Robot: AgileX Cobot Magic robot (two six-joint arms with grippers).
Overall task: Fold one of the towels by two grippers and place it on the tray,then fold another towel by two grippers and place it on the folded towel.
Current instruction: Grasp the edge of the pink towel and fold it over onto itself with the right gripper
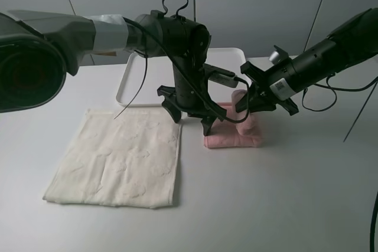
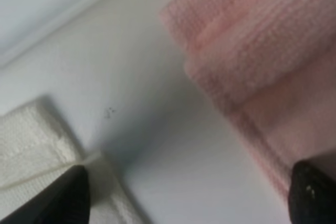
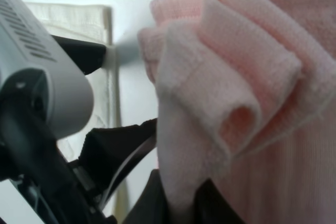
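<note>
Pinching the pink towel (image 1: 233, 140) with our right gripper (image 1: 247, 103), we held our left gripper (image 1: 190, 115) wide open between it and the white towel (image 1: 118, 157).

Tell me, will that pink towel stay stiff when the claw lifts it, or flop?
Probably floppy: where the right gripper pinches the pink towel, its layers bunch into soft loops. Likely light, since one small pinch holds an end raised. The fuzzy terry weave probably resists slipping.
</note>
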